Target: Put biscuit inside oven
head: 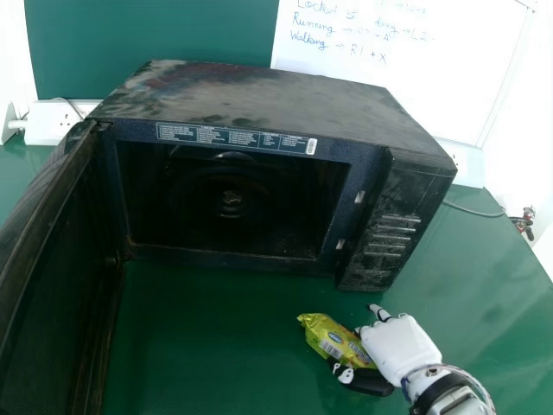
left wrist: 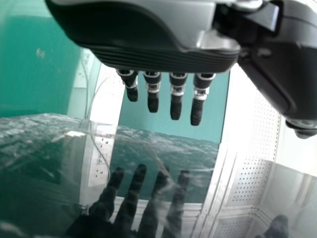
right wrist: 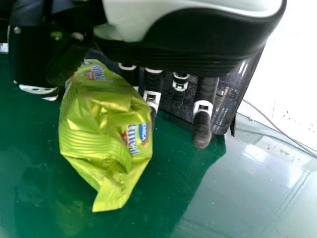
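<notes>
Gripping the biscuit (head: 321, 330) (a yellow-green packet) between thumb and fingers, the right hand (head: 402, 347) is in front of the oven (head: 259, 104), near its control-panel end. The door (head: 60, 285) stands open at the oven's left side. The left hand (left wrist: 148, 57), in the left wrist view, is open, fingers straight.

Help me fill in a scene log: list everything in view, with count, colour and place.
oven: one, black, on the table
oven door: one, black, open at oven's left
biscuit packet: one, yellow-green, before the oven, in right robot hand
table: one, green, under the oven
whiteboard: one, white, behind oven
wall panel: green, behind oven; count unclear
socket boxes: at least two, white, behind oven
cables: at least two, pale, behind oven
right robot hand: one, white and black, before oven
left robot hand: one, black and grey, left wrist view
</notes>
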Controlling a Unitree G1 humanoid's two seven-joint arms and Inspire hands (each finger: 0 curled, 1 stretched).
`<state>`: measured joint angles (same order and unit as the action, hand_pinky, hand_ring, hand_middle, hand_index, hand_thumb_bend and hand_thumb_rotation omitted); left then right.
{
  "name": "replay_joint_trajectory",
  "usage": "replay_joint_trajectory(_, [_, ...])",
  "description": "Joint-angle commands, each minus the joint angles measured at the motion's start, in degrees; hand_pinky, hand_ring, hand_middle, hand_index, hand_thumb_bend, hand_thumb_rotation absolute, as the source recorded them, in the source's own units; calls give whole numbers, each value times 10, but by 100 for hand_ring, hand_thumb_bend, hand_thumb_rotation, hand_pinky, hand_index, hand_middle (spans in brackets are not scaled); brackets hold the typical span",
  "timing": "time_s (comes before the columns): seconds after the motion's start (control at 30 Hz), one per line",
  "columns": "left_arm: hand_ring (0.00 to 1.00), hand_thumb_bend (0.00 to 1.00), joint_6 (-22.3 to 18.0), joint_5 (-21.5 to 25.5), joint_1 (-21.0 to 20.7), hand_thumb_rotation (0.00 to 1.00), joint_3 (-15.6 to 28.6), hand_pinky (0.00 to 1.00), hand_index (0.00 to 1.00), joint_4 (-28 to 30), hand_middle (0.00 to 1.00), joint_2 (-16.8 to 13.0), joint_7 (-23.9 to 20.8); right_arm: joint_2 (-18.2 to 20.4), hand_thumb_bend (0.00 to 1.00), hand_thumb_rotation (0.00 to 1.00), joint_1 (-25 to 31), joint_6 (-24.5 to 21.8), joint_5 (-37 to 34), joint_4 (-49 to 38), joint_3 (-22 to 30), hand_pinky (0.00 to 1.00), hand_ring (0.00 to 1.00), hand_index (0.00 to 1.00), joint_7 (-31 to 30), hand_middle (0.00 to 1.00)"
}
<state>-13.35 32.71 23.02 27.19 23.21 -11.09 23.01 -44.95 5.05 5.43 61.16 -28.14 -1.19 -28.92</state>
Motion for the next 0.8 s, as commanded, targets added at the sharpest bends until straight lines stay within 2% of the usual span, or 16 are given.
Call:
replay_joint_trajectory(0.0, [70,99,6,-3,5,100,-6,34,82,9,78,1,-3,5,50,0,14,3,-6,10,-9,15,41,51,-6,50])
replay_joint_trajectory(0.37, [70,99,9,-1,8,100,-8,31,84,11,77,1,-5,19,50,0,-6,14,-36,-20,0,16,41,51,27,50])
replay_joint_trajectory(0.63, [71,100,-1,0,3,100,-8,39,84,0,79,-2,6,29,50,0,-22,21,-46,-37,2,16,40,52,22,49])
replay_joint_trajectory(0.77, [72,99,10,-2,5,100,-9,41,84,8,79,0,-4,31,50,0,-28,21,-52,-50,3,16,40,51,14,49])
